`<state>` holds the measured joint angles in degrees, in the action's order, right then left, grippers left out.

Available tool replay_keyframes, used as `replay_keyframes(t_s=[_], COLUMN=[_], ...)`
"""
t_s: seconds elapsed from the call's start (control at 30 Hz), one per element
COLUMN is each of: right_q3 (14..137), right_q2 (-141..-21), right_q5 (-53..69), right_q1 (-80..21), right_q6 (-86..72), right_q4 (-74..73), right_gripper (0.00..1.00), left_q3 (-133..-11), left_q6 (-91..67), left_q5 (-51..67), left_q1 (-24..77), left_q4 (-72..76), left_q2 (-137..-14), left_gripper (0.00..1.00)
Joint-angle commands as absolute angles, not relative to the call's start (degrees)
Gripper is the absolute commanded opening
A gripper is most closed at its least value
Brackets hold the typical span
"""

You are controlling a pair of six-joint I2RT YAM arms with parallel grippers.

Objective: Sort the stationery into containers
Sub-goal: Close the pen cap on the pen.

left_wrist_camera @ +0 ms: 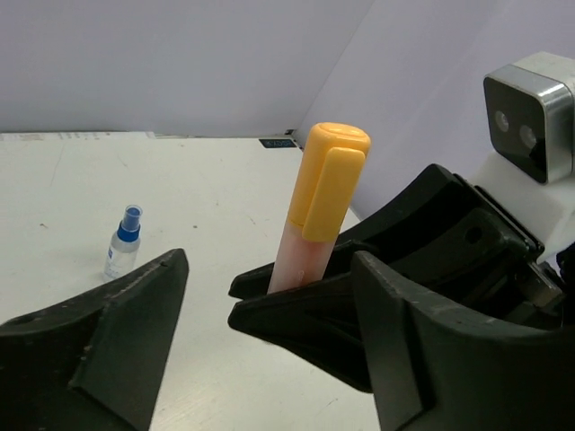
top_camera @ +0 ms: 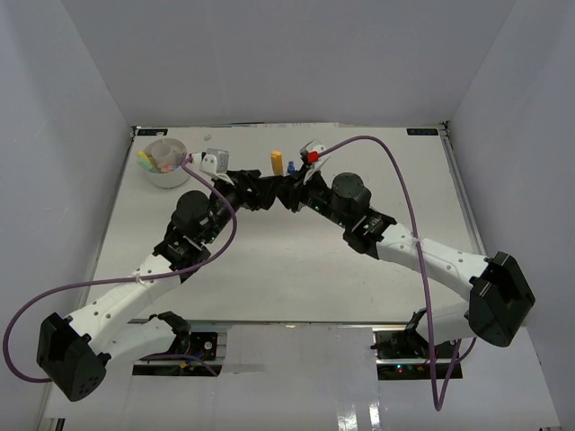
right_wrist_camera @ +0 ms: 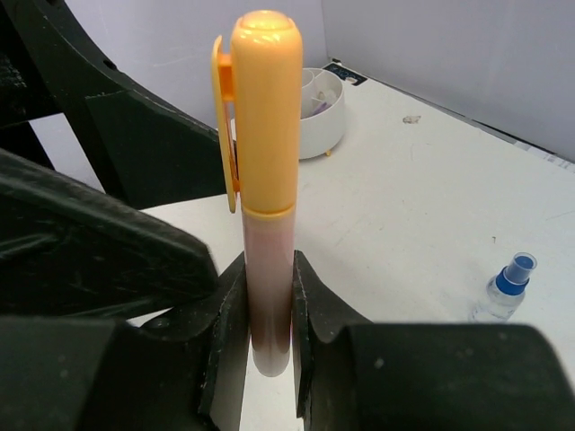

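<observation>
A marker with an orange cap and pale pink barrel (right_wrist_camera: 265, 180) stands upright, and my right gripper (right_wrist_camera: 268, 332) is shut on its lower barrel. My left gripper (left_wrist_camera: 269, 269) is open, its two fingers spread on either side of the right gripper's fingers and the marker (left_wrist_camera: 319, 215), not touching the marker. In the top view both grippers meet at mid-table, left (top_camera: 256, 187) and right (top_camera: 286, 187), with the orange cap (top_camera: 277, 162) above them. The white round container (top_camera: 166, 162) sits at the far left and holds yellow, pink and green items.
A small clear bottle with a blue cap (top_camera: 291, 167) stands upright on the table just beyond the grippers, also seen as the bottle (left_wrist_camera: 123, 242) and the bottle (right_wrist_camera: 508, 287). The white container (right_wrist_camera: 319, 112) lies to the left of the marker. White walls close in the table.
</observation>
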<state>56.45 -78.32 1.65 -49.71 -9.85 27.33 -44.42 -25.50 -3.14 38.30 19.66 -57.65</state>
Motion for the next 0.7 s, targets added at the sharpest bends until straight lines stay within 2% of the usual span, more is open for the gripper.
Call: replay_keyframes(t_s=[0.0, 0.13, 0.37, 0.67], right_q3=[55.6, 54.9, 54.1, 53.5], right_q2=[-75.9, -75.0, -72.3, -69.3], right_q5=[1.8, 4.9, 19.1, 39.6], right_q1=[-48.7, -47.4, -44.6, -37.1], right_q6=[-9.0, -8.9, -6.0, -6.1], right_q4=[32.4, 32.2, 29.0, 26.4], right_gripper=[0.08, 0.08, 0.08, 0.08], left_q3=[-48.1, -49.0, -54.1, -64.7], left_q6=[-22.9, -19.5, -8.4, -7.4], left_q5=[-0.8, 3.4, 13.4, 38.8], left_q1=[38.2, 38.2, 36.4, 25.3], left_q4=[14.1, 11.1, 3.4, 1.1], left_q2=[-55.4, -53.8, -51.8, -59.1], left_gripper=[0.87, 0.98, 0.98, 0.98])
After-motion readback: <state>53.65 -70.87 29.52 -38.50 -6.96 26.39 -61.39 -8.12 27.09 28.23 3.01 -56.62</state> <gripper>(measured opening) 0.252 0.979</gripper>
